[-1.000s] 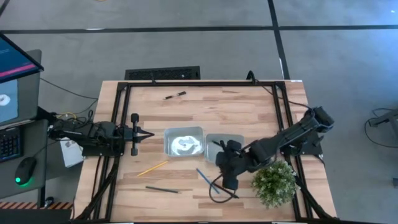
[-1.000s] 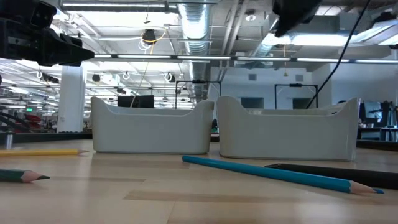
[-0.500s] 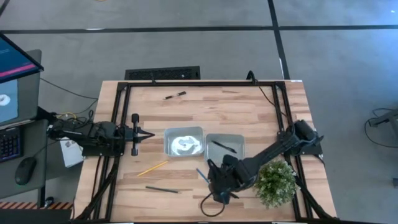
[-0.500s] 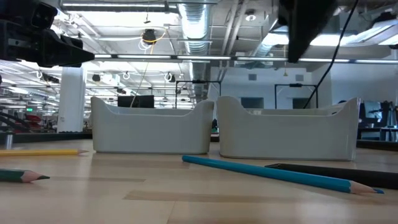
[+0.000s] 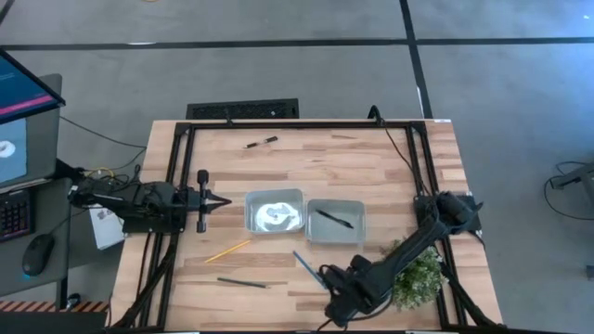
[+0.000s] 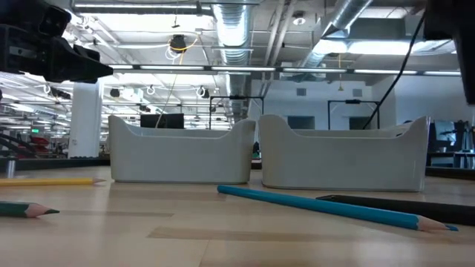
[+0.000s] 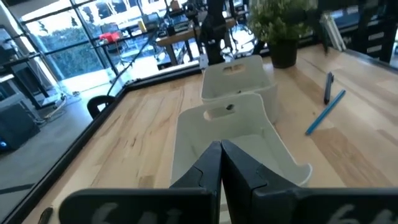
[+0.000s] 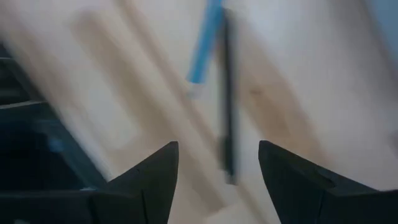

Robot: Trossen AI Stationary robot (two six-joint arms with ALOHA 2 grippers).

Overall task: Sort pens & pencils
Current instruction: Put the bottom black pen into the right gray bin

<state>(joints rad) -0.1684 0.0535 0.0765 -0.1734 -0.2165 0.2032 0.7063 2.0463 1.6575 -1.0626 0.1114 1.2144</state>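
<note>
**Right gripper spread above a pen and the blue pencil**

The right gripper (image 8: pixel 212 180) hangs low at the near edge of the table (image 5: pixel 371 162), its jaws wide apart and holding nothing. Ahead of the gap between its jaws lie a black pen (image 8: pixel 228 93) and the blue pencil (image 8: pixel 207 40), side by side and almost touching. Another pen (image 5: pixel 332 219) lies inside the right bin (image 5: pixel 357 237), beyond the jaws. A third pen (image 5: pixel 261 142) sits far off at the table's back edge.

The left gripper (image 7: pixel 220 163) waits at the table's left side, jaws pressed together on nothing, with the left bin (image 7: pixel 231 134) straight ahead of its tips. The yellow pencil (image 5: pixel 227 250) and the dark pencil (image 5: pixel 243 282) lie off to the side of those jaws, toward the table's near edge.
</note>
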